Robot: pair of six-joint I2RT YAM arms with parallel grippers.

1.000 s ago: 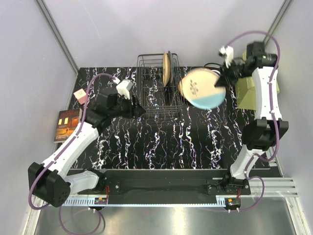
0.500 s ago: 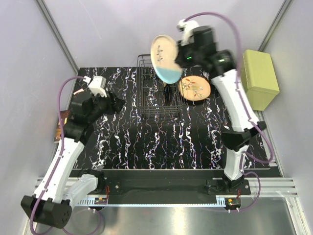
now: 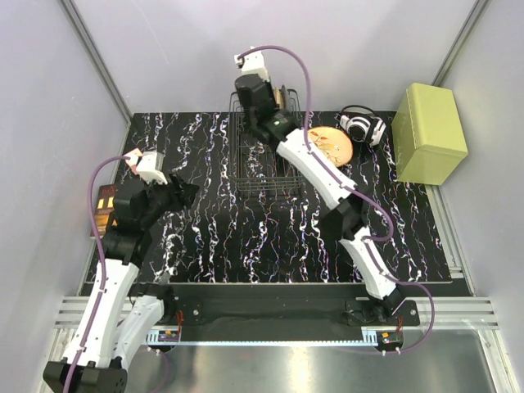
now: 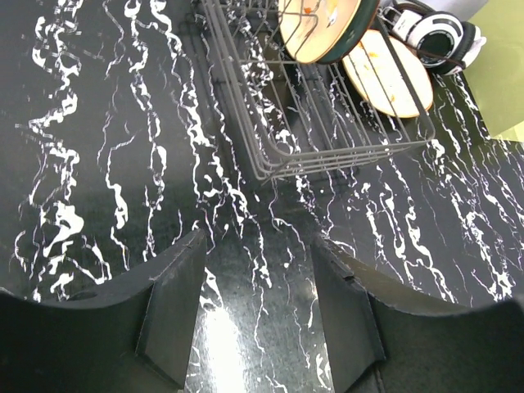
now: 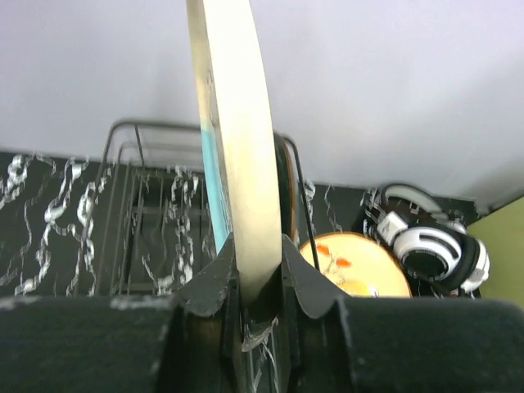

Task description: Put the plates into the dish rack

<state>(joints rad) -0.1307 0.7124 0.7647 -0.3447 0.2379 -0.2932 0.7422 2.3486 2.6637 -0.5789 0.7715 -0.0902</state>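
My right hand grips cream plate by rim, edge-up over dish rack, so it can drop straight into slot beside standing plate. Orange plate lies flat on desk just right of rack, not yet loaded. My left hand open, empty, raised left of rack, clear of path.
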